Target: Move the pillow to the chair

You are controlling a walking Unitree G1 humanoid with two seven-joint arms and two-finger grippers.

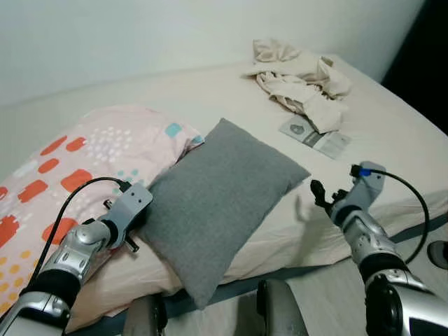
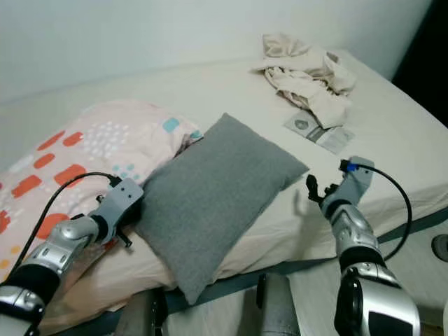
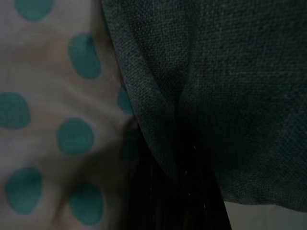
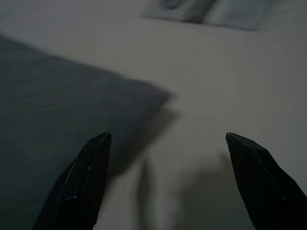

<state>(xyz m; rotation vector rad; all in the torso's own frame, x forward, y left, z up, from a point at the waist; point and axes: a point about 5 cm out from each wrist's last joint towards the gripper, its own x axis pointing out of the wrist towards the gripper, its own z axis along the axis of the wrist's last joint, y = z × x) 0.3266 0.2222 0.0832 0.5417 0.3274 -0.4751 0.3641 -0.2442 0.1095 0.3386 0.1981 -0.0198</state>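
Bed (image 1: 210,84) with grey pillow (image 1: 217,196), rumpled clothes (image 1: 301,80).

The pillow (image 1: 217,199) is a plain dark grey fabric rectangle, lying flat-ish and turned diagonally near the front edge of the bed. Its near corner hangs off the mattress edge, and its left side rests against a pink spotted quilt (image 1: 84,157).

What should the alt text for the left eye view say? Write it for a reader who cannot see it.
A grey pillow lies on a cream bed, the left gripper pressed at its left edge and the right gripper, open, beside its right corner. A patterned quilt lies left; crumpled clothes lie behind.
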